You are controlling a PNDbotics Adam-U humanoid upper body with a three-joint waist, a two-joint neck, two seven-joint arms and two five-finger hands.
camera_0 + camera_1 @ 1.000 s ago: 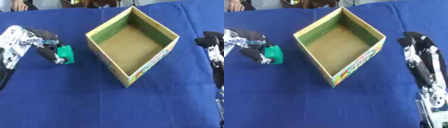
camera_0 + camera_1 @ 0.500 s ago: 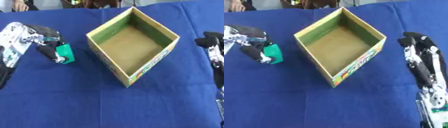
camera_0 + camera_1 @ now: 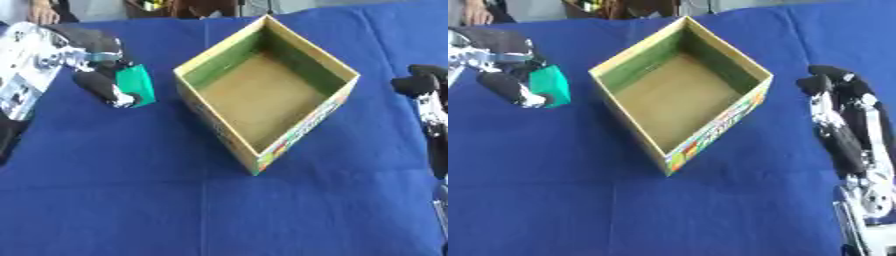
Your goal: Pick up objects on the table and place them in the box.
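1. Left hand (image 3: pixel 92 75) has its fingers curled round the green block (image 3: pixel 137 86), just left of the box (image 3: pixel 219 122).
2. Box sits open on the blue table (image 3: pixel 131 190).
3. Right hand (image 3: pixel 842 115) rests at the right edge, fingers relaxed, holding nothing.

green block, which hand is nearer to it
Left. The left hand has its fingers curled round the green block, left of the box. The right hand lies on the box's far side, well apart.
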